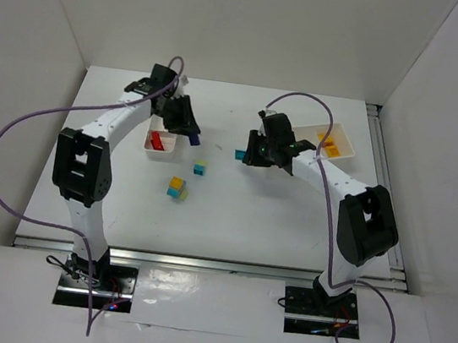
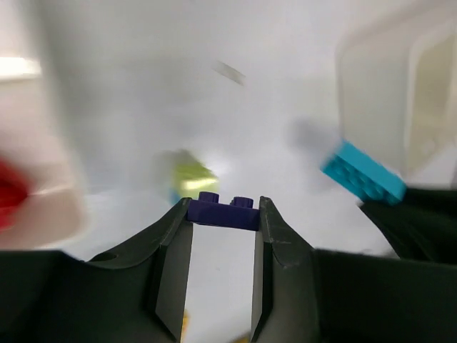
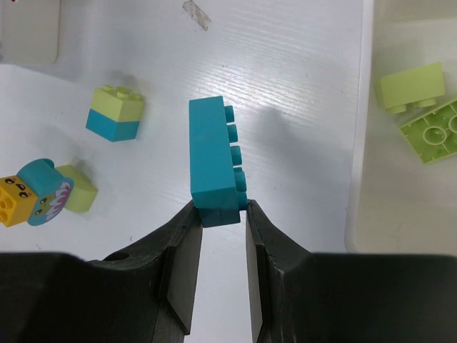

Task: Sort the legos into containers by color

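— So, what's on the right?
— Right jaws pinching the teal brick point(image 3: 214, 161), long axis straight out ahead; the white tray point(image 3: 360, 179) holding lime bricks point(image 3: 413, 86) sits just to their right.
— And left?
— Left jaws narrow, clamped on a dark blue brick point(image 2: 221, 211) lying crosswise at their tips.

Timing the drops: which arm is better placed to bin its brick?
Left, likely: the left gripper holds its dark blue brick beside the left tray; the right gripper holds its teal brick over the table.
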You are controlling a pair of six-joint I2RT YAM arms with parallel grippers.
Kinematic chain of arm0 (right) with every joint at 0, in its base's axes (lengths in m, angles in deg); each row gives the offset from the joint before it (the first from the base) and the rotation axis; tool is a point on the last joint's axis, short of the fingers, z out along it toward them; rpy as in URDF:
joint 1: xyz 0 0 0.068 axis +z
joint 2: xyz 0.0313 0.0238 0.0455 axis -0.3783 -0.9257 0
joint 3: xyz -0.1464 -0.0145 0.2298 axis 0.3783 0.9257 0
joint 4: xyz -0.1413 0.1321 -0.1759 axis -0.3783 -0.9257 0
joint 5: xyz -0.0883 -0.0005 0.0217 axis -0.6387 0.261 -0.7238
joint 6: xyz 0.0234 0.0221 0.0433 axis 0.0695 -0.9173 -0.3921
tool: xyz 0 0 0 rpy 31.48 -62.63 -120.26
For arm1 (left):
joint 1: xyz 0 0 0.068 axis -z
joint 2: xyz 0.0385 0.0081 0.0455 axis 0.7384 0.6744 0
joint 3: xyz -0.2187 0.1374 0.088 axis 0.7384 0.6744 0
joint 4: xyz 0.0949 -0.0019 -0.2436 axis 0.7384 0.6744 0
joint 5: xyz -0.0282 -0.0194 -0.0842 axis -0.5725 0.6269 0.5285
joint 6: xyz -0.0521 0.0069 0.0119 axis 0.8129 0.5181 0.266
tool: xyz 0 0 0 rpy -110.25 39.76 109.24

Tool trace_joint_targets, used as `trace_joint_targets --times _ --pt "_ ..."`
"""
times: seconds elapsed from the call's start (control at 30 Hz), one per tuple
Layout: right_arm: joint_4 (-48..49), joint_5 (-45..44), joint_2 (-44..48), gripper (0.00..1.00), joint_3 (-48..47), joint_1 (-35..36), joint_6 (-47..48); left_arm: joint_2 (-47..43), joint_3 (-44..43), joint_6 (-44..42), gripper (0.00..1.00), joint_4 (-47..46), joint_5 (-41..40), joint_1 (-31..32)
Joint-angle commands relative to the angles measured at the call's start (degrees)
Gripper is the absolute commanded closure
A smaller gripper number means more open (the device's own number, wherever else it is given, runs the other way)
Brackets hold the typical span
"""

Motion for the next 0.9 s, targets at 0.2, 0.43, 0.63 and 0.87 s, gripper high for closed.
trace_joint_targets --times 0.2,0.43,0.63,0.87 --pt "-0.77 -1.58 6.56 0.75 -1.79 1.20 1.07 6.36 -10.28 1.88 1.00 3.80 -16.06 -7.00" --pt "-6.30 -10.27 9.46 0.75 -3.99 0.67 1.07 13.91 -18.18 2.41 0.88 5.47 -17.48 -8.75" --pt "-9.21 -15.55 12.19 0.75 -5.04 -4.77 -0.94 14.54 -18.81 2.94 0.76 4.94 -16.78 -10.69" --pt "-9.21 -16.35 14.04 0.75 -3.11 -11.10 -2.97 14.54 -19.34 1.80 0.38 4.94 -16.16 -11.30"
